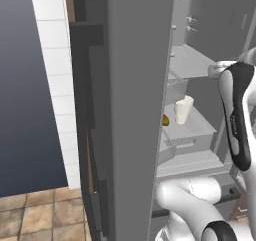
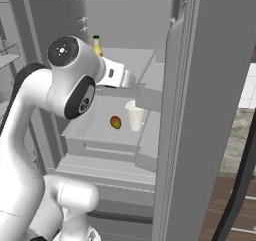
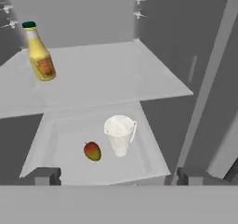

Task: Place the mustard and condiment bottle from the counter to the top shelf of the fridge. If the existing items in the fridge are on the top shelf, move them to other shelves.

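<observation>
Both base views flank the open fridge interior; the hand view looks down onto its shelves.

Flat, even rendered light, no glare; fridge interior pale grey, mildly dim; soft faint shadow under top shelf; edges slightly soft, low resolution, no lens distortion

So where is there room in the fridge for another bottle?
The top shelf is bare from the mustard at one end across to the far side wall. The shelf below is more crowded: the cup and fruit sit mid-shelf.
</observation>
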